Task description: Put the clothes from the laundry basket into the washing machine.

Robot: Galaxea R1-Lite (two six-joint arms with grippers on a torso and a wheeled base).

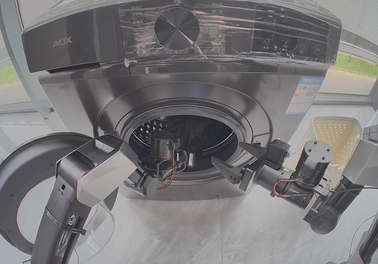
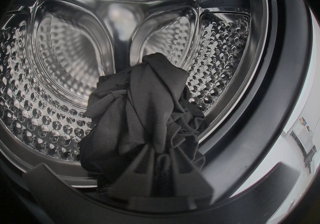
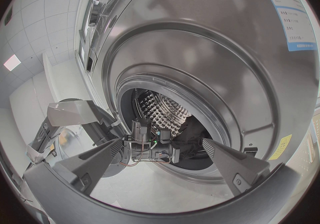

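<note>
Dark-grey fabric clamped between the fingers of the left gripper [image 2: 156, 164]: a dark garment [image 2: 146, 111], pinched at one bunched fold where the tips meet, with creases fanning out from that spot. Extends past the fingertips in a crumpled heap, deep inside the perforated steel drum [image 2: 66, 51] of the washing machine [image 1: 98, 91]. Beyond the fingertips, dimpled drum wall and back plate; to one side of them, the dark rubber seal [image 2: 266, 101] ringing the opening. Cannot tell whether the heap touches the drum wall near the fingers.

Spread wide, the fingers of the right gripper [image 1: 227, 151], with nothing between them. Points toward the drum mouth from just outside, tips near the lower rim of the opening and apart from it. Ahead of those tips, the left arm's wrist, set through the opening, and the same dark garment behind it within the drum.

Behind the right gripper's fingers, well apart from them, a pale perforated laundry basket [image 1: 338, 135] beside the machine; cannot tell what lies in it. On the far side of the left fingers from the right gripper, the round door [image 1: 23, 182], swung fully open. Below both sets of fingers, pale marbled floor [image 1: 197, 229].
</note>
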